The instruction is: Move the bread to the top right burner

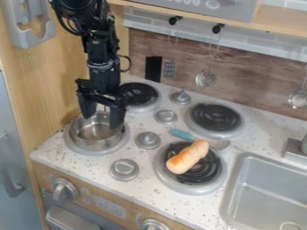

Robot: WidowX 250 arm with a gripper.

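The gripper (103,121), fingers apart and empty above the pot (96,139), could knock it by swinging low toward the bread (187,157) on the bottom right burner (210,176), and a low carry to the top right burner (216,117) could snag the spatula (182,134).

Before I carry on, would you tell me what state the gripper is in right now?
Gripper: open, holding nothing, its fingers apart at the metal pot.
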